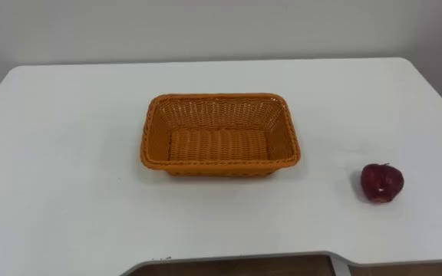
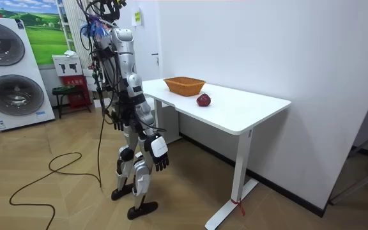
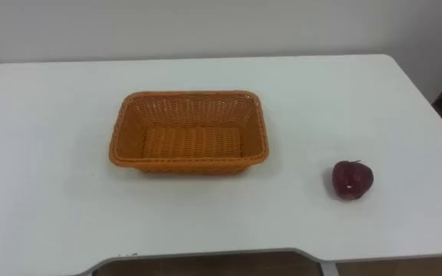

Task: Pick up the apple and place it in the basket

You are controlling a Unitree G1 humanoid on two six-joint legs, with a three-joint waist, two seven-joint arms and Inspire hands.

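— Right hand (image 2: 160, 152), status?
— Hangs low by the thigh, fingers loose, holding nothing. It's below tabletop lvl, just off the edge of the table (image 1: 67, 153).
— Left hand?
— Left hand (image 2: 116, 119) is down at the body's far side in the room view. Too small there, can't tell its fingers.
— Apple vs right hand?
— Apple (image 1: 381, 183) sits on the table, up and fwd of the right hand, on that hand's own side. Close to the near edge, untouched.
— And from the left hand?
— Up, fwd and right across the body, well apart. Right hand's the nearer one, so my read is it shd do the pick.
— Long axis?
— None to speak of, it's round, stem end approx up. Top-down reach looks easiest.
— Basket?
— Basket (image 1: 221, 162) lies fwd and inboard of the right hand, toward the left hand's side, well apart from the apple. Its long axis runs side to side across the robot. Nothing in it.
— Counts?
— 1 apple, 1 basket, 1 table.
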